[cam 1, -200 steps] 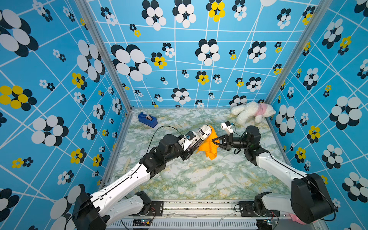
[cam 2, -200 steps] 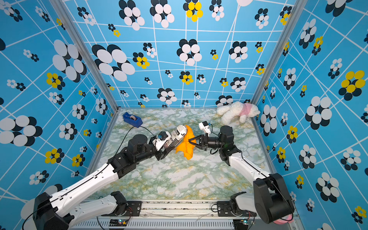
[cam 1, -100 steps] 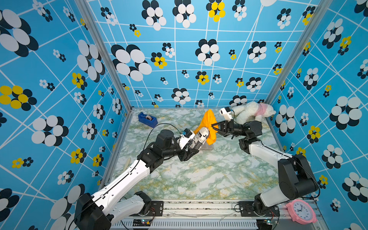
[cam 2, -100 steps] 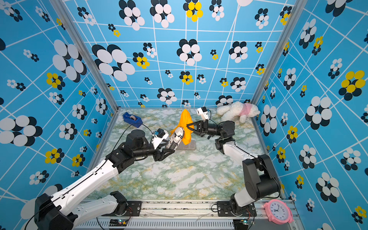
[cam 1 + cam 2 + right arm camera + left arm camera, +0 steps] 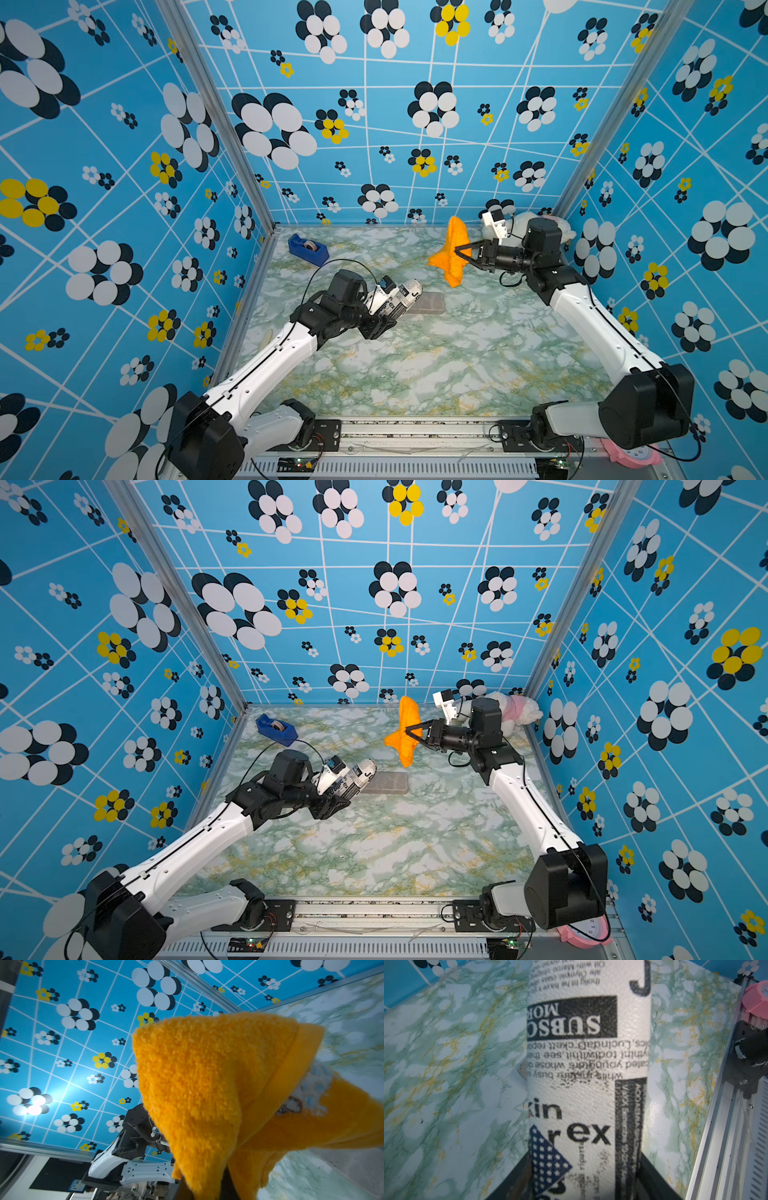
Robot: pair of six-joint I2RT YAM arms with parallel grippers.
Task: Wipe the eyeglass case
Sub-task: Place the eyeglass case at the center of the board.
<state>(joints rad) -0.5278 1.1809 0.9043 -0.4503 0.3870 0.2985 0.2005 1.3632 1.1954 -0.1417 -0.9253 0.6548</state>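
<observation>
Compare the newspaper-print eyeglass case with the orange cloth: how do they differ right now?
Look: the eyeglass case is white with black newsprint lettering; the cloth is orange and fluffy.
Pose: the eyeglass case juts stiffly out of the left gripper, low over the table; the cloth hangs in loose folds from the right gripper, farther back.
Shared: each is clamped in a shut gripper, and they do not touch.

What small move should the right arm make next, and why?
Probably carry the right gripper, shut on the fluffy orange cloth, away to the right and down, clear of the newspaper-print eyeglass case in the left gripper: the cloth hangs in the air apart from the case, which the left gripper is lowering toward the table.
</observation>
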